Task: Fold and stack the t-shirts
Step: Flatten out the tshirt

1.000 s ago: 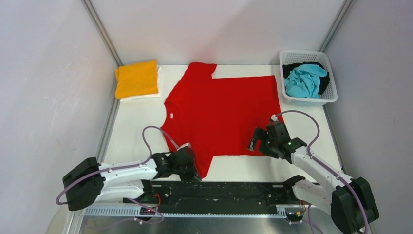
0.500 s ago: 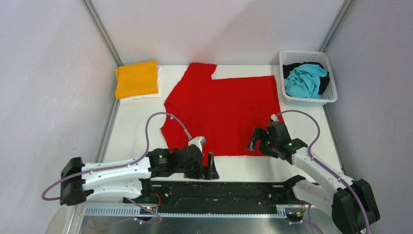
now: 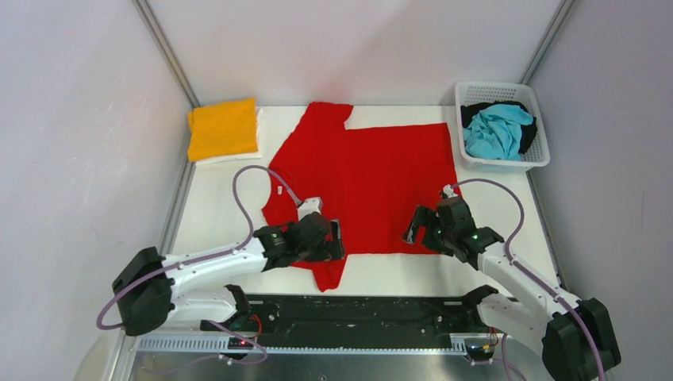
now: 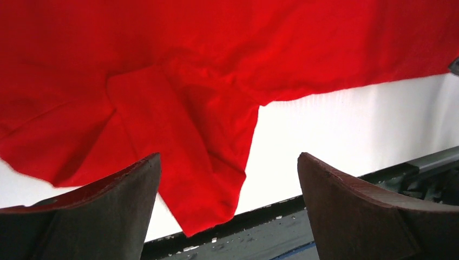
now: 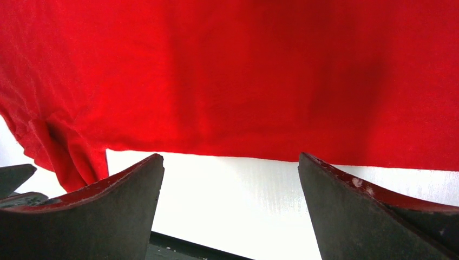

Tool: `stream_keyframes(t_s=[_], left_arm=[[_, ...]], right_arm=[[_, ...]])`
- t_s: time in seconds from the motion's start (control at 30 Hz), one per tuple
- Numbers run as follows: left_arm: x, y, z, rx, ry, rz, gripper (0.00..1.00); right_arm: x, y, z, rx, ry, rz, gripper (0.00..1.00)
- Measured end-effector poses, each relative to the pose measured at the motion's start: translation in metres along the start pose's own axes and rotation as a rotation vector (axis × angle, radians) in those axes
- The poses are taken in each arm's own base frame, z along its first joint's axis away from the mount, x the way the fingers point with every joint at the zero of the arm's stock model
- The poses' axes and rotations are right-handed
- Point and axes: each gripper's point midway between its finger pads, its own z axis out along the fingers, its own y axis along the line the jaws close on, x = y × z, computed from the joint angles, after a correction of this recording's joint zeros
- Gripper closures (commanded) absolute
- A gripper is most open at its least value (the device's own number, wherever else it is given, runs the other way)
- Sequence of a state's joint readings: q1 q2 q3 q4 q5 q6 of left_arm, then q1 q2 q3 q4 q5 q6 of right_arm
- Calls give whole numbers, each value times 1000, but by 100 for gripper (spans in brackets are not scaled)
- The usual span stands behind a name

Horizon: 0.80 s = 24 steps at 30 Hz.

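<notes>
Overhead view of a white table [image 3: 210, 210] with a bright red t-shirt [image 3: 365, 178] spread flat across the middle of the frame, its neck toward the left. One sleeve [image 3: 329, 274] points down toward the lower centre, slightly rumpled.

The left gripper [image 3: 335, 240] sits over the shirt's lower left edge, just above that sleeve. Its jaws are spread wide and nothing is between them. In the left wrist view the two dark fingers [image 4: 97, 211] frame the creased sleeve and bare table.

The right gripper [image 3: 419, 227] hovers at the shirt's lower right edge, jaws likewise wide apart and empty.

In the upper left, a folded orange-yellow t-shirt [image 3: 224, 127] lies on a folded white t-shirt [image 3: 232, 157]. In the upper right, a white lattice basket [image 3: 541, 159] holds a crumpled turquoise t-shirt [image 3: 496, 131] over a black t-shirt [image 3: 474, 109].
</notes>
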State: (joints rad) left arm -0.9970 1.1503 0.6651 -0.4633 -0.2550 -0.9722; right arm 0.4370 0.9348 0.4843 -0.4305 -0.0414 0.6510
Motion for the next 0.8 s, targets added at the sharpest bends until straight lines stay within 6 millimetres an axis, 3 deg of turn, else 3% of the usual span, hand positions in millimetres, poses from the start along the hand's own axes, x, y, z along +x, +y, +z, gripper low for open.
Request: stream_keyframes(t_s=[0.23,0.43,0.6,0.8], left_arm=[[31,-1,28,3,118,53,0],[49,-7,31,45,149,66,0],[70,-8,14,103,170,7,0],[124,-2,-23,110,345,26,0]], right_arm=[[4,-5,6,29,24,0,1],[5,-8,7,44,26,1,1],[7,-11,10,59,37,1,1],[9,-14,12,73,48,2,1]])
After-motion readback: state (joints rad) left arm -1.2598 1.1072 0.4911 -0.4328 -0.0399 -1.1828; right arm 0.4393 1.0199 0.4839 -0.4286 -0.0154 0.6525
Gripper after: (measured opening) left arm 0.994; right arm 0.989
